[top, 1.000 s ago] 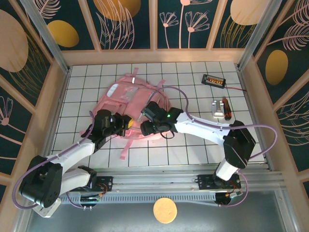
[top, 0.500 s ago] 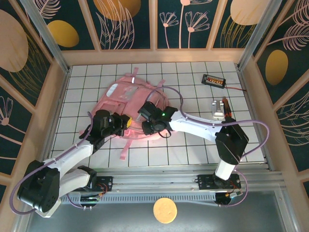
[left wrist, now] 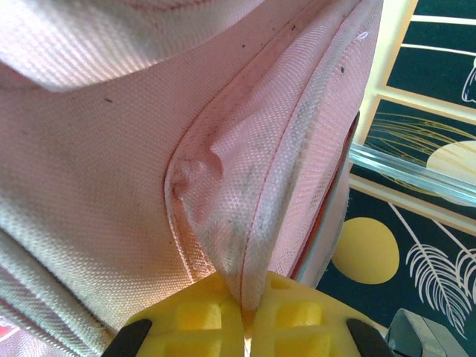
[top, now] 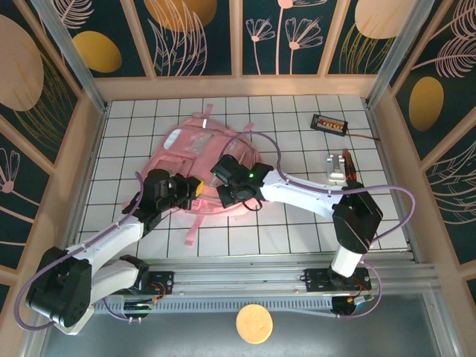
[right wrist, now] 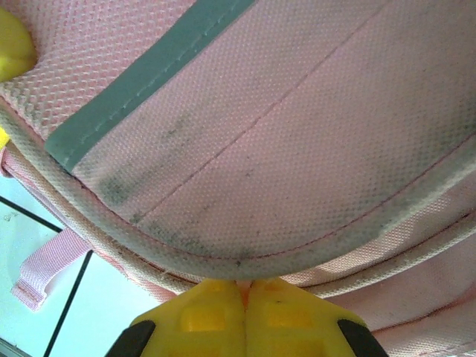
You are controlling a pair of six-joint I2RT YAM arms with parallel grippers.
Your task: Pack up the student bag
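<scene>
Left gripper (top: 195,187): the yellow pads (left wrist: 201,316) are pressed together on a raised fold of pink cloth at the bag's near-left edge.
Left risk: only the pad tips hold the fold, so a firm pull could let it slide free. It could also drag the whole bag instead of lifting one layer.
Bag (top: 190,149): it lies flat on the white gridded table (top: 297,216), left of centre, with both grippers on its near edge and straps trailing toward the arms.
Bag risk: the two grips sit close together, so an uneven pull could twist the soft body or strain a seam.
Right gripper (top: 224,196): the pads (right wrist: 208,309) are together and seem to nip the piped rim of the bag (right wrist: 297,111), though the hold looks very shallow.
Right risk: the rim could pop out once it is tensioned.
Loose things: a small black gadget (top: 329,123) and a silver-and-red item (top: 339,168) lie well apart from the bag, at risk of being swept by the right arm.
Hidden: the arms cover the zip and mouth, so I cannot tell whether the bag is open. Both wrist views are too close to place the grips exactly.
</scene>
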